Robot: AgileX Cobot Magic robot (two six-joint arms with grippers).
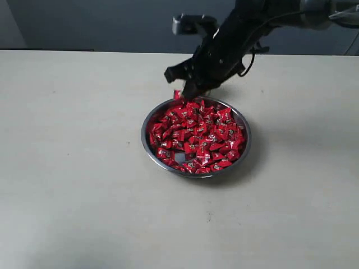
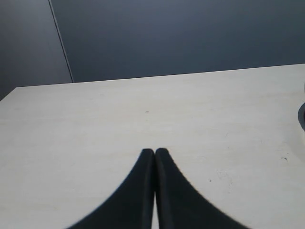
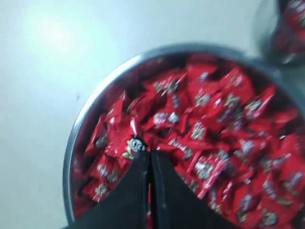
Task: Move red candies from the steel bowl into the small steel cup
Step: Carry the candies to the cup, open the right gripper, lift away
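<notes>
Left wrist view: left fingers [image 2: 136, 195] were pressed together with nothing between them, low in the frame over bare pale table [image 2: 86, 119]; a dark wall [image 2: 190, 33] filled the top. Exterior view: steel bowl [image 1: 180, 158] sat mid-frame on the table, heaped with red candies [image 1: 205, 134], with one small bare patch of steel showing toward its lower left. Right arm [image 1: 247, 33] reached in from the upper right, and right fingers [image 1: 192, 88] sat at the bowl's upper-left rim. A red scrap [image 1: 177, 94] stuck out just left of the tips; could not tell if it was pinched or lying on the rim. Right wrist view: the right fingers were shut tight together, tips at lower centre of the frame, over the candies in the left part of the bowl. A cartoon-face candy [image 3: 135, 145] lay right at the tips, on their left. Whether any candy was actually clamped could not be told. Small steel cup [image 3: 263, 26] showed blurred in the upper right corner, just beyond the bowl's rim, with red inside it.
</notes>
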